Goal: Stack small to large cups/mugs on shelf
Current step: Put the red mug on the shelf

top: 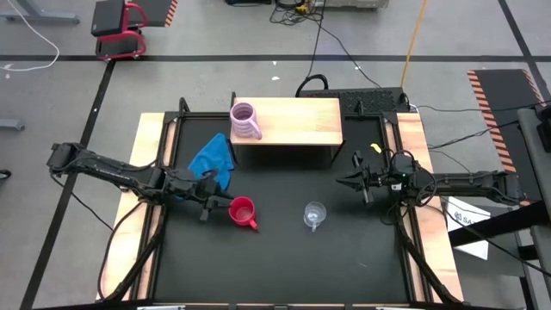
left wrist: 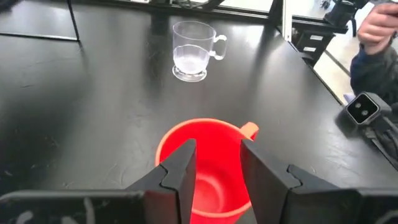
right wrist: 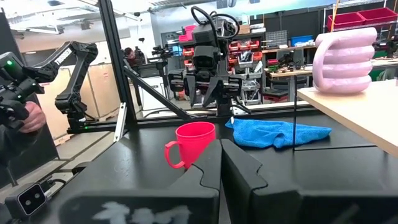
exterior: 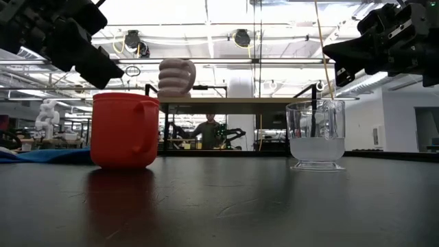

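High view gives you the clearest layout: the ribbed lilac-pink mug point(top: 245, 120) stands upright on the shelf point(top: 297, 120), at its left end, with nothing stacked in it. The red mug point(top: 242, 211) sits on the black table point(top: 284, 258) in front of the shelf, on the left-hand side, its handle pointing toward the front right. The clear glass cup point(top: 314, 213) stands to its right, well apart from it, also on the table.

Your left gripper point(top: 209, 198) hangs just beside the red mug, on the mug's left. In the left wrist view its fingers point(left wrist: 180, 171) are parted with a gap between them, lined up over the near rim of the red mug point(left wrist: 205, 165), and they grasp nothing. From the low view you can see it sits above the mug's rim, off the table.

Your right gripper point(top: 349, 180) waits near the table's right rail, well clear of the glass cup. The right wrist view shows its fingers point(right wrist: 202, 168) pressed together, empty.

A crumpled blue cloth point(top: 213, 158) lies on the table just left of the shelf, behind the left gripper.
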Robot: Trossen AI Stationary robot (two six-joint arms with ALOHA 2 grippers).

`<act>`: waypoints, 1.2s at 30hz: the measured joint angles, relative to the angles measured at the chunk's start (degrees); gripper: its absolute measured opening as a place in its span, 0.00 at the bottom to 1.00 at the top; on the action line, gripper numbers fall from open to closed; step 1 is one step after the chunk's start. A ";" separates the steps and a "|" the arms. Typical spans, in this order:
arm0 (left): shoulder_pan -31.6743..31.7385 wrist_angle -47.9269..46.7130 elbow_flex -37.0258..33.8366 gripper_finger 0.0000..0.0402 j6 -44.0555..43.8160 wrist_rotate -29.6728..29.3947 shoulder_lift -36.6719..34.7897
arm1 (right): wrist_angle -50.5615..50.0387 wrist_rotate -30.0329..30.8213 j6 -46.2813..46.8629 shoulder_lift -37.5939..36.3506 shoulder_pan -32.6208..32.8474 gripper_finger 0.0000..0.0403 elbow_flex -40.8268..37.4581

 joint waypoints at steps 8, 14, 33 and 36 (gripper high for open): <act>-0.10 0.02 0.00 0.31 -4.00 -7.45 0.00 | -0.02 0.00 -0.01 0.00 0.00 0.00 0.00; -0.73 -0.71 0.00 0.31 -9.19 -5.63 0.00 | -0.02 0.00 -0.27 0.00 0.00 0.00 0.00; -6.00 -25.51 16.73 0.31 -16.28 -13.63 12.72 | -0.46 0.00 -0.45 0.02 0.00 0.00 0.00; -6.00 -30.10 20.89 0.31 -17.03 -13.63 15.67 | -0.44 0.00 -0.45 0.02 0.00 0.00 0.01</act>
